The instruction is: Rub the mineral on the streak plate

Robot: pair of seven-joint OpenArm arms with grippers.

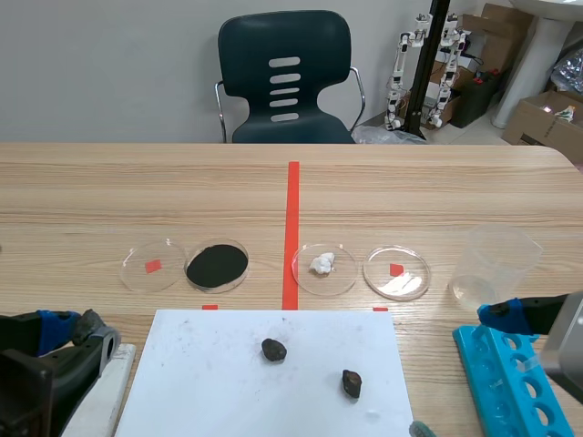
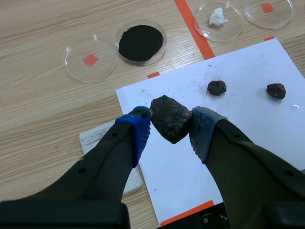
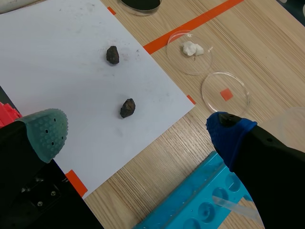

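Note:
My left gripper (image 2: pixel 171 130) is shut on a dark, rough mineral chunk (image 2: pixel 170 116), held above the near left corner of a white paper sheet (image 2: pixel 238 143). A white streak plate (image 2: pixel 97 138) lies beside that sheet's left edge, below the left finger; it also shows as the streak plate (image 1: pixel 98 393) in the scene view. Two smaller dark minerals (image 1: pixel 273 350) (image 1: pixel 352 383) rest on the paper. My right gripper (image 3: pixel 138 133) stands open above the sheet's right edge, nothing between its fingers.
Beyond the paper is a row of petri dishes: an empty one (image 1: pixel 152 265), one with black powder (image 1: pixel 217 265), one with a white lump (image 1: pixel 324 268), another empty one (image 1: pixel 396 272). A clear beaker (image 1: pixel 492 264) and a blue tube rack (image 1: pixel 510 387) stand at the right.

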